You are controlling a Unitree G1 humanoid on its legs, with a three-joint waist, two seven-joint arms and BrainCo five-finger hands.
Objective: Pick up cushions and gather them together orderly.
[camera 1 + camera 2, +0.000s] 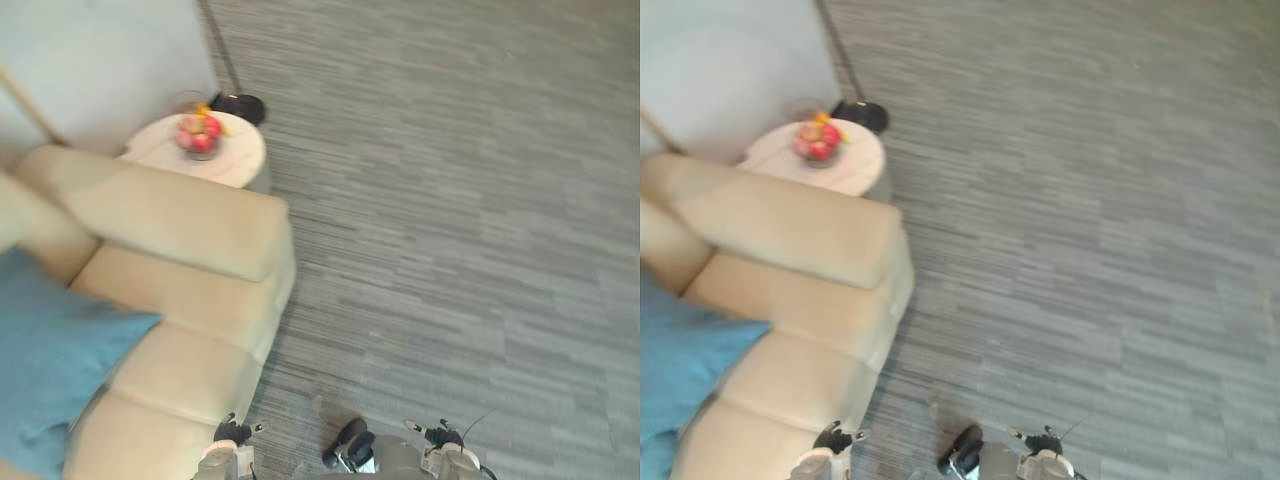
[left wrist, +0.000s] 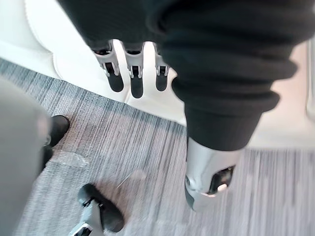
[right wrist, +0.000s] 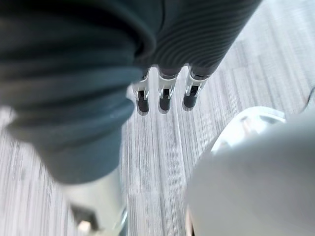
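The robot's left hand (image 2: 137,81) hangs low at its side, fingers straight and thumb held apart, holding nothing. Past its fingertips lie the pale front edge of a cream sofa (image 1: 190,300) and grey striped carpet (image 1: 450,220). The right hand (image 3: 166,98) hangs the same way over bare carpet, fingers straight and relaxed, also empty. Both hands look parked rather than reaching, which suits a robot standing beside the sofa that has not yet begun a grasp.

From the head camera, the sofa lies along the left side, seen from above near its end arm. A blue cushion (image 1: 50,370) rests on the seat and leans toward the backrest. It is well apart from either hand and partly cut off at the picture's edge. This is the task's thing, and it sits where a cushion would normally be left, so the job seems to be at an early stage. The robot likely needs to turn toward the sofa and raise a hand to the cushion.

Beyond the sofa arm, just beside it, stands a round pale side table (image 1: 240,165) bearing a bowl of red and yellow fruit (image 1: 199,133). A small black object (image 1: 240,106) lies on the floor behind the table, near the wall. What it is cannot be told.
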